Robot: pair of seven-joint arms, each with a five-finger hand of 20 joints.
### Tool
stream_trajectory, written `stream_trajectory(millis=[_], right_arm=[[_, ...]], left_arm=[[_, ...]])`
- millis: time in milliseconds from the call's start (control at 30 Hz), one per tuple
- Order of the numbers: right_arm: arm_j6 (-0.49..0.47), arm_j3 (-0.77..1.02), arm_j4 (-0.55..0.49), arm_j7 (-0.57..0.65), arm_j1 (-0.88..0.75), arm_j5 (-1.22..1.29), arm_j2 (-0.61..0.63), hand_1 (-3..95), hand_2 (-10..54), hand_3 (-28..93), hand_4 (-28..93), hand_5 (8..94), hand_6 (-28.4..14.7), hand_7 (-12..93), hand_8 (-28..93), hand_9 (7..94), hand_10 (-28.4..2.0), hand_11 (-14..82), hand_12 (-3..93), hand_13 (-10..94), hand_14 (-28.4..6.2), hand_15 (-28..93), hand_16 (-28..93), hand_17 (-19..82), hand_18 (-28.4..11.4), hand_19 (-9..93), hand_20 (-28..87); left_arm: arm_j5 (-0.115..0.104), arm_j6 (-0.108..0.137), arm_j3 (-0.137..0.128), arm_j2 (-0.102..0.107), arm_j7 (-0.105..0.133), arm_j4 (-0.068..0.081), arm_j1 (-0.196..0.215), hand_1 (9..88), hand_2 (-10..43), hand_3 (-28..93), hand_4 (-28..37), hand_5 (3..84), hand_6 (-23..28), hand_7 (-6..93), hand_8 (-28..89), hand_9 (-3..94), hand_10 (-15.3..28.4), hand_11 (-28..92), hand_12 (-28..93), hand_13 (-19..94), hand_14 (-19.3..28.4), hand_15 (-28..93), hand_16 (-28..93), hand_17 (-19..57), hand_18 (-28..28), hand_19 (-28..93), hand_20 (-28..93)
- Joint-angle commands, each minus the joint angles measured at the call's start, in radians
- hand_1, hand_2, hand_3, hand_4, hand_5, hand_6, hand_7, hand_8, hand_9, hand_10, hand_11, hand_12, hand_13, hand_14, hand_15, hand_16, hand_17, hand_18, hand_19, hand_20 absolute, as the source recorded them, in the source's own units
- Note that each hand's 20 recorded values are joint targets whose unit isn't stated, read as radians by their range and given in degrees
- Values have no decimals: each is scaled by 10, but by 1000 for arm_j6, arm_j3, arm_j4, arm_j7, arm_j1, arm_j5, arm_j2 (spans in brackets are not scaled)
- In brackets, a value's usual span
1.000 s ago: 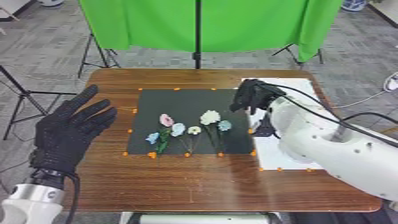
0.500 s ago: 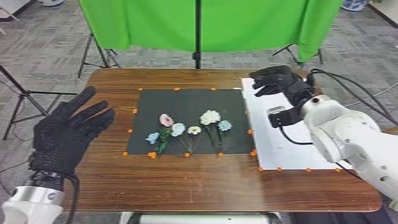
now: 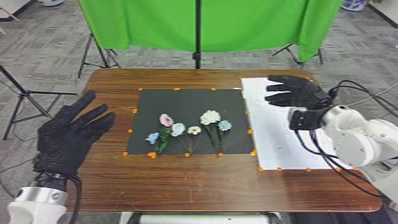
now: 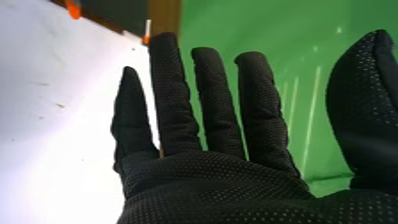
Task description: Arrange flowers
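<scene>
Your right hand (image 3: 300,93) is wide open and empty, fingers straight and thumb spread, above the far part of the white rectangular sheet (image 3: 289,145). The pink, white, cream and pale-blue flowers with green stems (image 3: 210,118) lie well apart to its left, toward the black square mat's (image 3: 182,102) near edge. Your left hand (image 3: 64,145), open and empty, is by the brown wooden tabletop's (image 3: 187,187) left edge.

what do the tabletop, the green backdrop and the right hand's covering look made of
Tabletop: looks like brown wood or wood-look laminate, given the streaky grain.
Green backdrop: probably cloth, since it hangs in loose folds.
Right hand: covered in what looks like black fabric, with a fine textured surface and tiny pale dots.
</scene>
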Motion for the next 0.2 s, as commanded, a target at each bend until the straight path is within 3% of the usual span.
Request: stream_trajectory(millis=[33,200], right_arm=[[-42,37,5,-46,-62,98,-8,262,-47,788,-283,476,28,165,-140,499,-116,104,131,424,-155,305,132,60,-219,523,155],[-62,18,25,-73,-37,177,-12,259,-45,789,-283,474,30,165,-140,498,-111,102,132,419,-156,292,139,54,-221,518,157]], left_arm=[[-14,27,9,3,31,9,24,219,80,762,-273,326,65,153,-109,304,187,213,98,261,269,404,-71,-62,284,481,298],[-18,42,12,6,54,6,26,215,81,765,-274,323,62,152,-108,302,184,205,101,256,266,389,-61,-84,283,495,173]])
